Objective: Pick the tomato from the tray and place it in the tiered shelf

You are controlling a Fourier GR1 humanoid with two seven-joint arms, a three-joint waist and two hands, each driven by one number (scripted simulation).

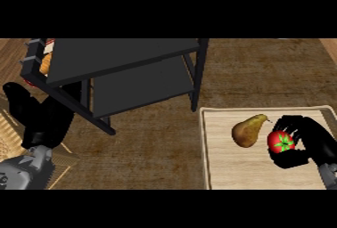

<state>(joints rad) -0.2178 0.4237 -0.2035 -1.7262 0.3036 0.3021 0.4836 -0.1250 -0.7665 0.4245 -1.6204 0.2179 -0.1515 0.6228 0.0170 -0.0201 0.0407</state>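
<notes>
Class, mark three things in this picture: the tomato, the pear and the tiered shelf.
tomato (281,142): head view, on its red skin by the green stem.
pear (247,132): head view, on its wide brown body.
tiered shelf (118,53): head view, on its dark top board.

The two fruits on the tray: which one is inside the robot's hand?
The red tomato with the green star-shaped top: the right hand curls round it. The brownish pear lies free beside it on the tray.

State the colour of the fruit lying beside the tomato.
The pear is golden brown, in the head view.
</notes>
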